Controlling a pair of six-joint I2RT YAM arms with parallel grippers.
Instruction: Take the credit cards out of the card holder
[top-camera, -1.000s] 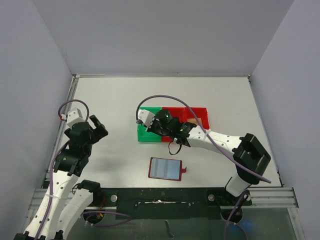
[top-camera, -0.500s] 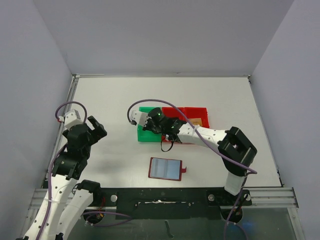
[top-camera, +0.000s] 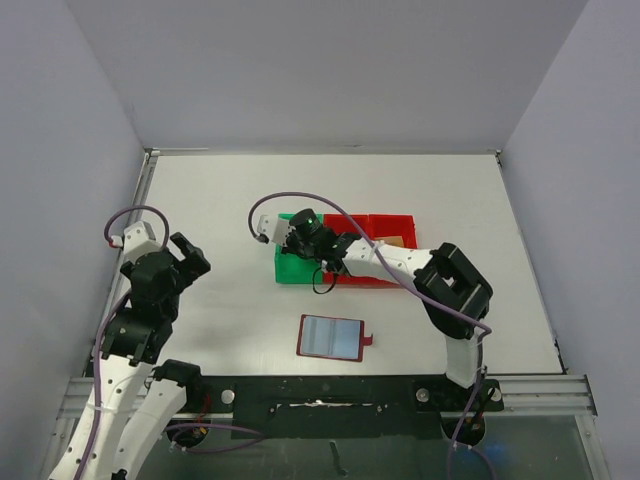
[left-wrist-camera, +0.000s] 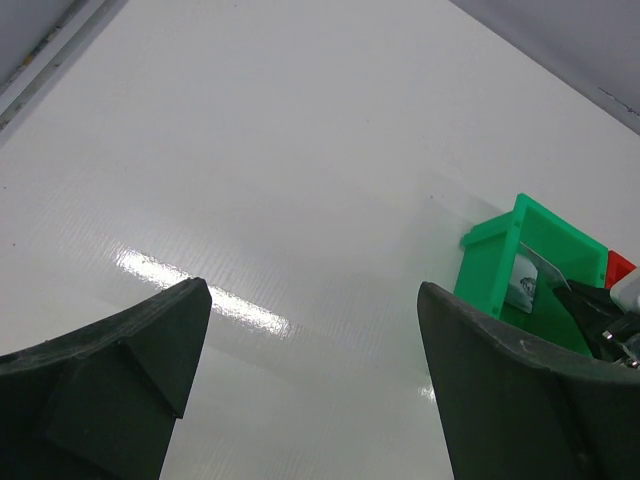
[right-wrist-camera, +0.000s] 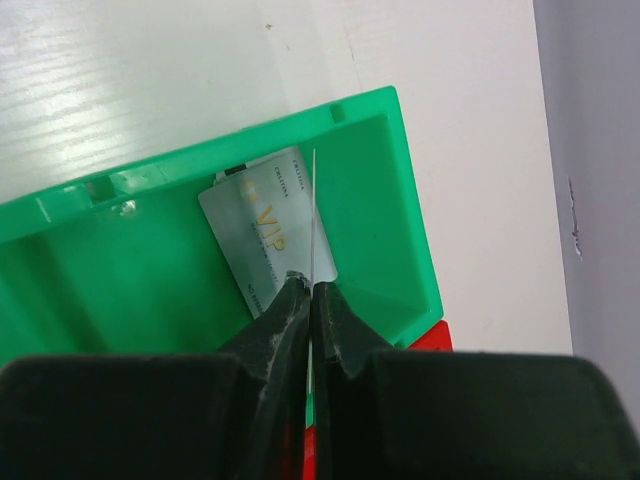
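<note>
The right hand (right-wrist-camera: 312, 285) is pinched tight on a card (right-wrist-camera: 313, 215) seen edge-on, a thin pale line standing upright over the green bin (right-wrist-camera: 120, 290). Under it a silver card (right-wrist-camera: 262, 235) with gold lettering lies flat on the bin floor, against the wall at the upper middle of the wrist view. From above, this hand sits over the green bin, just left of the red bins (top-camera: 395, 224). The holder (top-camera: 330, 337) lies open on the surface (top-camera: 230, 200) in the lower middle of the frame, pale pockets up, its red tab (top-camera: 368, 340) on the right. The left hand (left-wrist-camera: 312, 295) hangs at the left of the frame, well apart from the bins, its fingers spread wide.
</note>
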